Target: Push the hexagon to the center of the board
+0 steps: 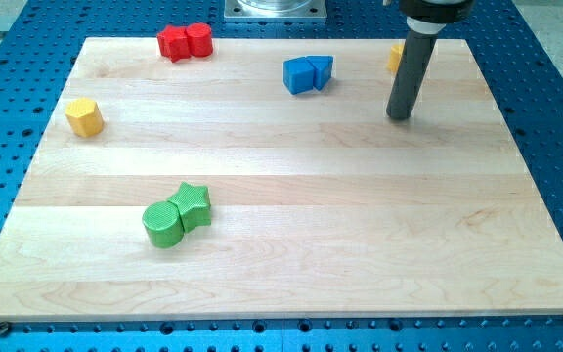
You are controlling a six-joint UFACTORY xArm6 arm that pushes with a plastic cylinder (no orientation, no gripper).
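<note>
A yellow hexagon block (pixel 84 116) lies near the board's left edge, in the upper part of the view. My tip (pixel 399 116) rests on the wooden board (pixel 291 196) at the upper right, far to the right of the hexagon. A second yellow block (pixel 396 57) is partly hidden behind the rod, just above my tip; its shape cannot be made out.
Two red blocks (pixel 185 42) touch each other at the top left. A blue cube (pixel 299 74) and a blue triangular block (pixel 322 68) touch at the top centre. A green cylinder (pixel 162 224) and a green star (pixel 194 202) touch at the lower left.
</note>
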